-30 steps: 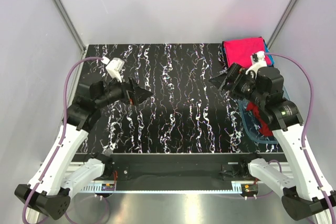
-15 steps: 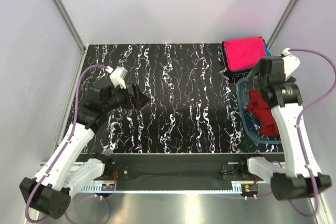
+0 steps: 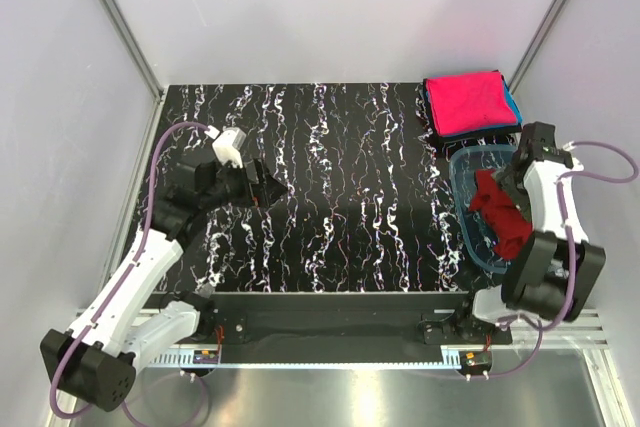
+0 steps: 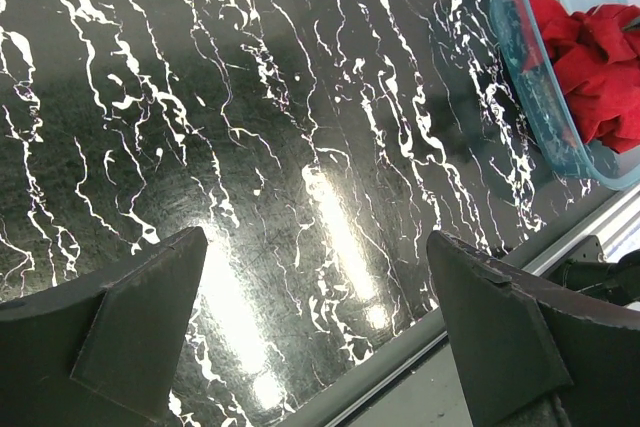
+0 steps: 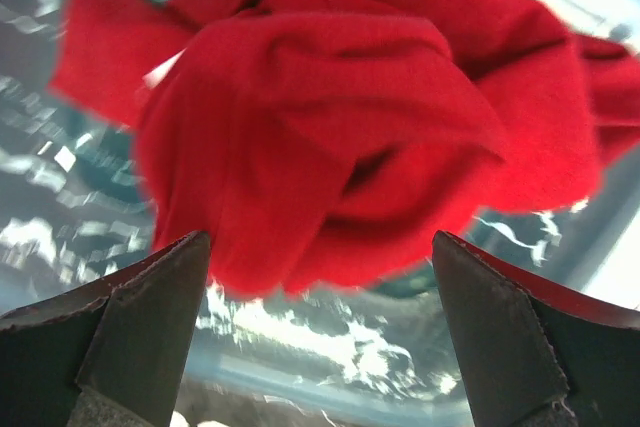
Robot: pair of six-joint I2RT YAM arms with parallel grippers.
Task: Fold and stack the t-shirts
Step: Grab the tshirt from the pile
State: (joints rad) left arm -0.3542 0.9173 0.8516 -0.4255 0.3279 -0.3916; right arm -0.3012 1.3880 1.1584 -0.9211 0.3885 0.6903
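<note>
A crumpled dark red t-shirt (image 3: 497, 215) lies in the translucent blue tub (image 3: 466, 232) at the right edge of the table; it fills the right wrist view (image 5: 330, 117) and shows in the left wrist view (image 4: 595, 57). A folded bright pink t-shirt (image 3: 466, 102) lies on a teal-blue one (image 3: 512, 99) at the back right corner. My right gripper (image 3: 510, 179) is open just above the red shirt in the tub, its jaws wide apart and empty (image 5: 320, 347). My left gripper (image 3: 268, 190) is open and empty above the table's left half (image 4: 315, 337).
The black marbled table (image 3: 330, 187) has a metal rail along its near edge (image 3: 330, 352). Grey walls close in the left, back and right sides. The tub's rim (image 4: 520, 67) stands next to the table's right edge.
My right arm has swung from the table's right-middle over to the tub and lowered its gripper onto the red shirt. My left gripper has shifted slightly to the front, its tips a touch left.
</note>
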